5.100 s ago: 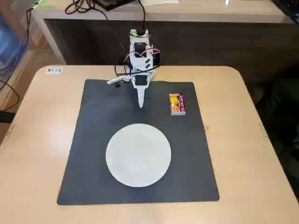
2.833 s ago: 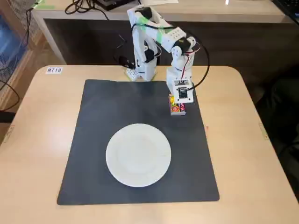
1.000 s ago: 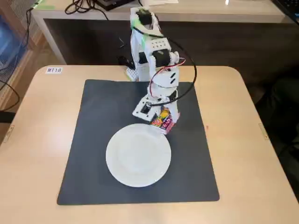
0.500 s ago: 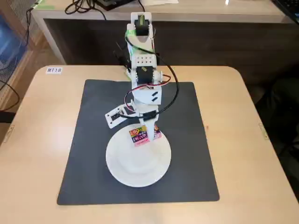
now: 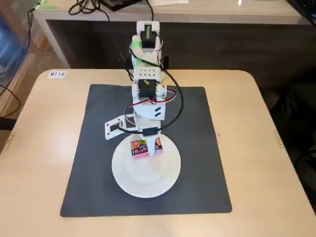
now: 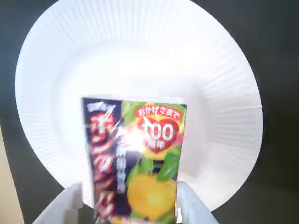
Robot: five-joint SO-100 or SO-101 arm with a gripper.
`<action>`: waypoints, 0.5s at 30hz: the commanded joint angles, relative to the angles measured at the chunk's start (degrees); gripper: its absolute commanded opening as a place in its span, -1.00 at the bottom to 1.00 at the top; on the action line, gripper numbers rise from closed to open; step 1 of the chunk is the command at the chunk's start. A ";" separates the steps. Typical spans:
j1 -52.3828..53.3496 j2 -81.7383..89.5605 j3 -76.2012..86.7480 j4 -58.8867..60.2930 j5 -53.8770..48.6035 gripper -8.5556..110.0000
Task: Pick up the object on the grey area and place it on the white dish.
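Observation:
The small packet [image 5: 140,148], dark blue and green with a yellow fruit and red and white lettering, is at the far rim of the white dish [image 5: 148,190], which lies on the dark grey mat [image 5: 197,148]. My gripper [image 5: 147,143] reaches down from the white arm and is shut on the packet. In the wrist view the packet [image 6: 135,158] stands between my two grey fingers [image 6: 191,207], with the gripper [image 6: 131,210] over the ridged white dish [image 6: 140,56]. The dark mat [image 6: 280,46] shows around the dish. Whether the packet touches the dish cannot be told.
The mat lies on a tan table [image 5: 276,173] with rounded corners. A white label [image 5: 57,74] sits at the table's far left. A dark counter with cables [image 5: 89,7] runs behind the arm's base [image 5: 147,54].

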 commanded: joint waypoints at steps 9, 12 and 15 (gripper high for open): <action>-0.26 3.08 -3.25 1.58 1.67 -0.37; 0.09 7.29 -3.25 4.13 4.92 -0.81; 0.26 14.68 -0.44 6.50 7.03 -0.86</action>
